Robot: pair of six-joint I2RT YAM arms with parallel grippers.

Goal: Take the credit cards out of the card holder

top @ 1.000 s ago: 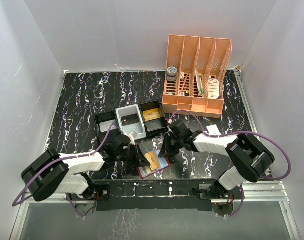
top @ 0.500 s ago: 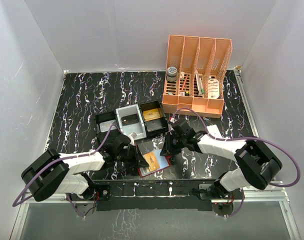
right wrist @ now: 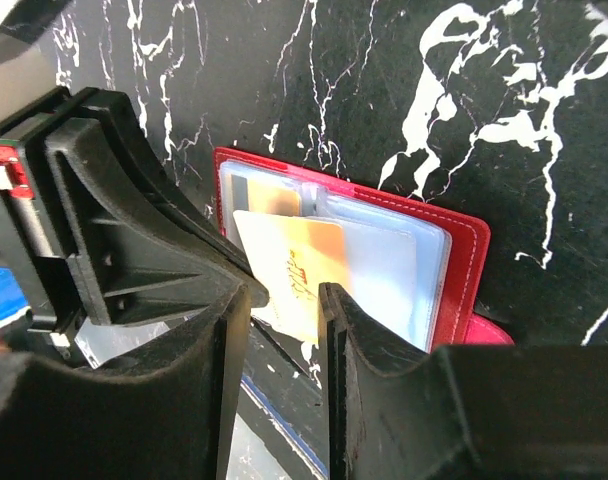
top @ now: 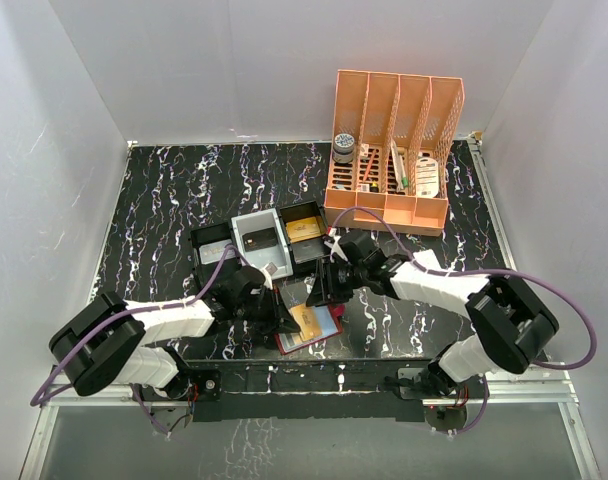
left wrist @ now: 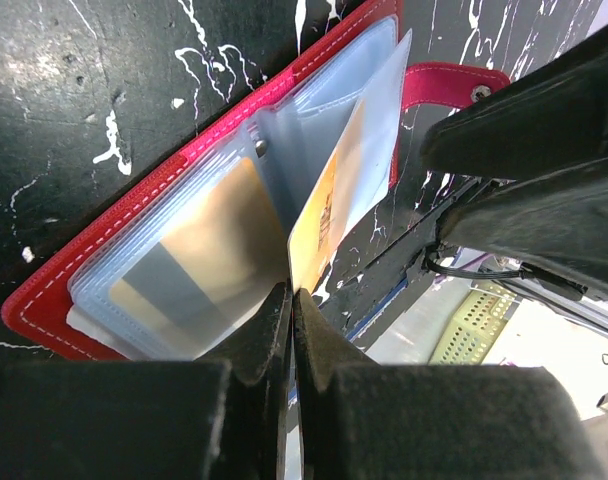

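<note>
Okay, left pincer clamps the orange card, right pincer narrowly parted short of it. We close right squarely, then pull straight out of the card holder.

Bright even light; sheen on card holder; foreground blurred.

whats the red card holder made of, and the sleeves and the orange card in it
The card holder looks like red leather or leatherette, matte, with pale stitching along its edge. Its sleeves seem thin clear plastic, glossy, faintly bluish and see-through. The orange card is probably stiff smooth plastic, flat with crisp edges.
</note>
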